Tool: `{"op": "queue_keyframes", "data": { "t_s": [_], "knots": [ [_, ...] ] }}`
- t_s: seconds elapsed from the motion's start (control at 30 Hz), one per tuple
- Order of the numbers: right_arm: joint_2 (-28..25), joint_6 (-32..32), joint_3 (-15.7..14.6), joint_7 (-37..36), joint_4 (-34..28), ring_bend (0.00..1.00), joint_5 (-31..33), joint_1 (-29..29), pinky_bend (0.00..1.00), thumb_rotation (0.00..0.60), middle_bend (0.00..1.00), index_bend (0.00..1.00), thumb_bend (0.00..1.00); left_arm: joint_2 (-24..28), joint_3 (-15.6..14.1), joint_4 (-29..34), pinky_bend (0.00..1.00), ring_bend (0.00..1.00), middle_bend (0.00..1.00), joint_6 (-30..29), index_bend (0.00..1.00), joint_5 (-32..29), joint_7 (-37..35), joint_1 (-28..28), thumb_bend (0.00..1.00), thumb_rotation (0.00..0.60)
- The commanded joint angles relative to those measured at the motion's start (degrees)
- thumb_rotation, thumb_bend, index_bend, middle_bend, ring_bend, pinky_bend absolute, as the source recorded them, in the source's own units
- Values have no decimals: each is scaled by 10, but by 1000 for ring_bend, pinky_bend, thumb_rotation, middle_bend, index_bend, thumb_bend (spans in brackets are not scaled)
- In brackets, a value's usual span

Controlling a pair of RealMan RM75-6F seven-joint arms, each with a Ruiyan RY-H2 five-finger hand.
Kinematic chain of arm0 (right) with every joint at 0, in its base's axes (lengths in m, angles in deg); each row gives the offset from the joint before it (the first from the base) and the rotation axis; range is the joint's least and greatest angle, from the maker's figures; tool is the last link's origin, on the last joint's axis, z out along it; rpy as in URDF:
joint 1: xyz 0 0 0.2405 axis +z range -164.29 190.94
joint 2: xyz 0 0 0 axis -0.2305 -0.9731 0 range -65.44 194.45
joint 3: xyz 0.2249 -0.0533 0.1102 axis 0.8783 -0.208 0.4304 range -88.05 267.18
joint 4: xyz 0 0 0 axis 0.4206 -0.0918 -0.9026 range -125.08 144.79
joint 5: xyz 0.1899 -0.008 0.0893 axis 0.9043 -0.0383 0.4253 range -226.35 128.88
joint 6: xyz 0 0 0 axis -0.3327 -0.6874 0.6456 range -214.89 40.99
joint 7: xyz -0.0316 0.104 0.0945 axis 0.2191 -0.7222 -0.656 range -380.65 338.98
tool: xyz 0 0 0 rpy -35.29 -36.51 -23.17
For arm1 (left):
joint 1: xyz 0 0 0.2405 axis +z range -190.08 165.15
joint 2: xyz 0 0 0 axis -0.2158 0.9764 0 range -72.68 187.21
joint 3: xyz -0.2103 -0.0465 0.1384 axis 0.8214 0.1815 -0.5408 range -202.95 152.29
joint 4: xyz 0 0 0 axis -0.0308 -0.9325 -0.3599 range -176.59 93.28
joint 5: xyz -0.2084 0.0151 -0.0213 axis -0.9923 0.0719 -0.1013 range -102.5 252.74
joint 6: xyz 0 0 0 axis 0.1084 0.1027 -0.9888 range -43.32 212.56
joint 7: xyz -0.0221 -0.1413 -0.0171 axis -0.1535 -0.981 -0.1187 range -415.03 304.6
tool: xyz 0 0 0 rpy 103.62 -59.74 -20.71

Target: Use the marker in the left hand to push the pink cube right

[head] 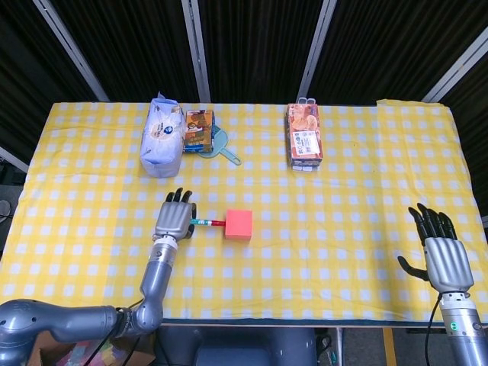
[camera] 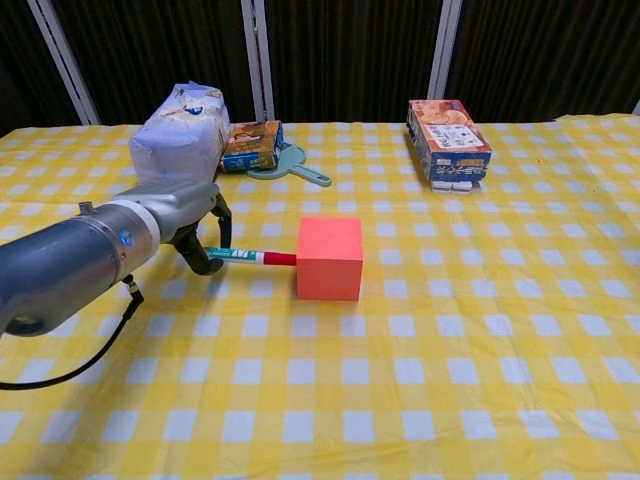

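The pink cube (head: 239,225) (camera: 330,259) sits on the yellow checked tablecloth near the table's middle. My left hand (head: 173,219) (camera: 190,215) grips a marker (head: 207,223) (camera: 248,256) with a teal barrel and a red tip. The marker lies level, pointing right, and its red tip touches the cube's left face. My right hand (head: 444,255) hovers above the table's front right corner, far from the cube, fingers spread and holding nothing; only the head view shows it.
At the back left stand a white wipes pack (head: 162,136) (camera: 177,143), a small orange box (head: 198,131) (camera: 252,146) and a teal paddle-shaped item (head: 223,147) (camera: 296,167). A tall snack box (head: 304,136) (camera: 447,140) lies at the back centre-right.
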Motion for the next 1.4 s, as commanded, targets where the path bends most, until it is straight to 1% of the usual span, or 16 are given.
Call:
{"op": "queue_keyframes", "data": {
  "t_s": [0.03, 0.33, 0.57, 0.97, 1.23, 1.4],
  "knots": [
    [0, 0, 0, -1, 0, 0, 0, 0, 0, 600, 0, 0, 303, -8, 0, -4, 103, 0, 104, -2, 554, -7, 5, -5, 564, 600],
    [0, 0, 0, -2, 0, 0, 0, 0, 0, 600, 0, 0, 303, -5, -6, 4, 103, 0, 104, -15, 554, -16, 14, -5, 565, 600],
    [-1, 0, 0, -2, -1, 0, 0, -1, 0, 600, 0, 0, 303, -11, 2, 1, 103, 0, 107, -11, 554, -18, 9, -13, 565, 600],
    [-3, 3, 1, -8, -2, 0, 5, -1, 0, 600, 0, 0, 303, -65, 26, -46, 104, 0, 108, 8, 555, -39, 24, -57, 565, 600],
    [-5, 3, 2, -13, -3, 0, 8, -2, 0, 600, 0, 0, 303, -108, 49, -88, 104, 0, 109, 23, 555, -47, 41, -101, 565, 600],
    [-6, 2, 2, -15, -2, 0, 8, -3, 0, 600, 0, 0, 304, -124, 55, -97, 104, 0, 108, 23, 555, -53, 50, -115, 565, 600]
  ]
}}
